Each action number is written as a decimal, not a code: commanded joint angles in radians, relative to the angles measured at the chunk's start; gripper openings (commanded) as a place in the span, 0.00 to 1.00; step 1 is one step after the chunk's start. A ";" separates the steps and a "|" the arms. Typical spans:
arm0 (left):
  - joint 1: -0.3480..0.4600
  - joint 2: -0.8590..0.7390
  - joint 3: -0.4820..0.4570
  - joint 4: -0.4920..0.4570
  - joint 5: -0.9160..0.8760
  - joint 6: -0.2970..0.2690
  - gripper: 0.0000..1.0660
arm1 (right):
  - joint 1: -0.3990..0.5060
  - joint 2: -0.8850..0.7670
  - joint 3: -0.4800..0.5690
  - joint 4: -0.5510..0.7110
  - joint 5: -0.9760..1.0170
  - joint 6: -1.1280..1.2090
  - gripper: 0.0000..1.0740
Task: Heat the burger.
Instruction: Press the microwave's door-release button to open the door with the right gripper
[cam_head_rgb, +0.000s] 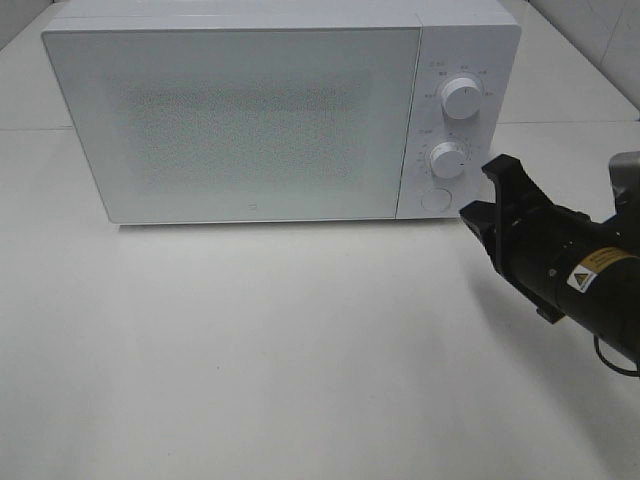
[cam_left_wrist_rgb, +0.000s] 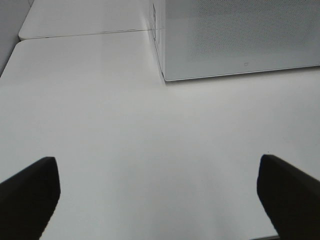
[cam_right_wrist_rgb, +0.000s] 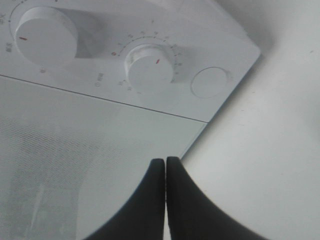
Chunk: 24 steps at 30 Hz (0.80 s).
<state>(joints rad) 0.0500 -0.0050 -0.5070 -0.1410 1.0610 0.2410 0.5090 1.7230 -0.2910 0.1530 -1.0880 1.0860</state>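
No burger shows in any view. A white microwave (cam_head_rgb: 250, 110) stands at the back of the table with its door (cam_head_rgb: 240, 120) closed. My right gripper (cam_head_rgb: 488, 190) is shut on nothing, just right of the control panel's lower end, close to the round button (cam_head_rgb: 435, 199). In the right wrist view its tips (cam_right_wrist_rgb: 165, 161) meet in front of the door's lower corner, below the timer knob (cam_right_wrist_rgb: 150, 67) and the button (cam_right_wrist_rgb: 211, 81). My left gripper (cam_left_wrist_rgb: 160, 195) is open and empty over bare table, well in front of the microwave's corner (cam_left_wrist_rgb: 162, 75).
Two knobs sit on the panel, the upper knob (cam_head_rgb: 461, 97) above the lower knob (cam_head_rgb: 448, 159). The white table (cam_head_rgb: 280, 340) spreads in front of the microwave. The black right arm (cam_head_rgb: 590, 280) comes in from the right edge.
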 joint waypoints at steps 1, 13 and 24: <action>-0.007 -0.016 -0.001 -0.008 -0.011 -0.003 0.96 | 0.007 0.011 -0.053 -0.012 0.001 0.054 0.00; -0.007 -0.016 -0.001 -0.008 -0.011 -0.003 0.96 | 0.007 0.055 -0.122 0.016 0.062 0.204 0.00; -0.007 -0.016 -0.001 -0.008 -0.011 -0.003 0.96 | 0.007 0.168 -0.219 -0.011 0.041 0.309 0.00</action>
<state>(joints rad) 0.0500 -0.0050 -0.5070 -0.1410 1.0610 0.2410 0.5170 1.8900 -0.4980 0.1550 -1.0410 1.3850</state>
